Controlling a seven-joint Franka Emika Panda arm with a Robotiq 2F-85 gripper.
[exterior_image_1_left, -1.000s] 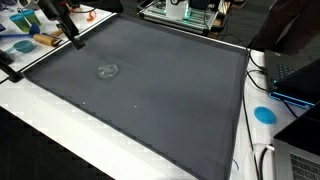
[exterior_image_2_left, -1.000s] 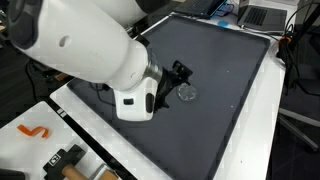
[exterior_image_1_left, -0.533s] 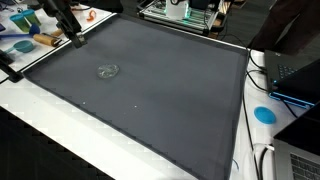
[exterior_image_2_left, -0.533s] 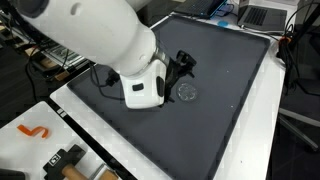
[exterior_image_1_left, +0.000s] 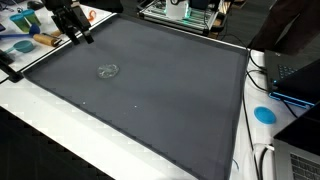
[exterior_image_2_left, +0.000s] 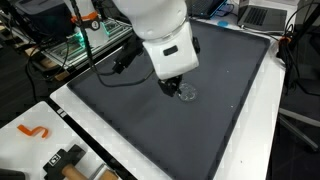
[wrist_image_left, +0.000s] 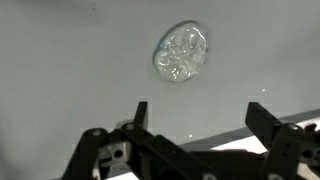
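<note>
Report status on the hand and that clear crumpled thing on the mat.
Hand open, empty, over grey mat. Clear crumpled piece on mat ahead, untouched. Nothing between them.

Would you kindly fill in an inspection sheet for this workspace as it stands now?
Surface: dark grey mat lying flat on a white table.
Job's things: one clear crumpled piece on the mat, untouched.
Clutter: blue disc and orange hook on the table, off the mat.
Grippers: gripper open and empty, above the mat near the clear piece.
Cables: black cable hanging by the arm; white cables at the table edge.
Surroundings: laptop and metal rack beside the table.
</note>
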